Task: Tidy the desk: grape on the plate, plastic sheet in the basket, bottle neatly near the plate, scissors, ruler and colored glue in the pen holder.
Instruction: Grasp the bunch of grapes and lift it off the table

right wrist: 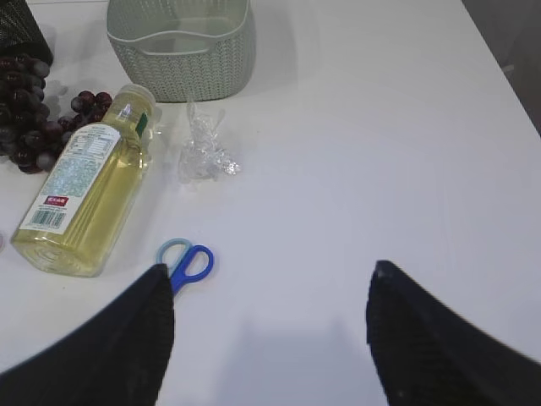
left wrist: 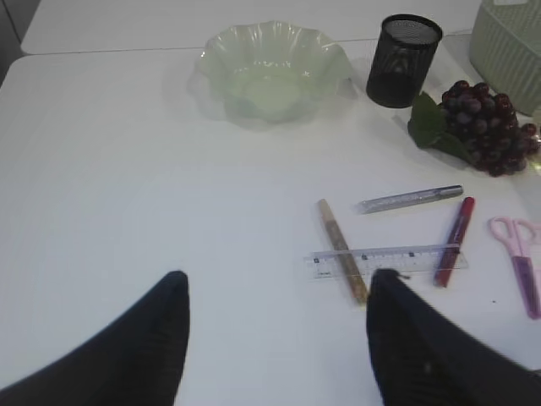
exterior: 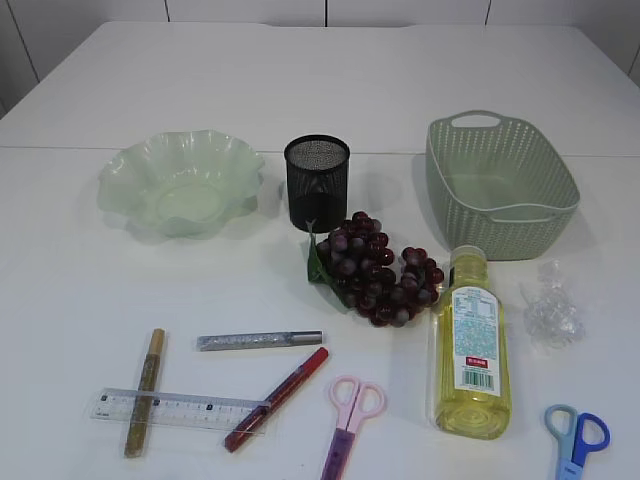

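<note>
nothing tidied yet, both arms hang clear of the table. left gripper [left wrist: 275,338] has its fingers spread wide and empty, right gripper [right wrist: 270,326] the same, nothing between them.

landmark = pen holder [exterior: 317,181]. plate [exterior: 130,185] sits to its left, basket [exterior: 503,180] to its right, both empty. grapes [exterior: 375,268] lie just in front of the pen holder, slightly right, touching the bottle [exterior: 470,345], which lies on its side further front-right. plastic sheet [exterior: 551,310] is crumpled right of the bottle, in front of the basket.

well in front of the pen holder: ruler [exterior: 175,408] with the gold glue stick [exterior: 144,392] lying under it and the red glue stick [exterior: 277,398] touching its right end; silver glue stick [exterior: 258,341] apart. pink scissors [exterior: 350,420] and blue scissors [exterior: 577,440] at the front edge.

my pick for first step: left arm takes the grapes, grab by the stem end near the leaf, lift straight up so the bottle doesn't roll. right arm takes the plastic sheet, pinch the bunched middle.
</note>
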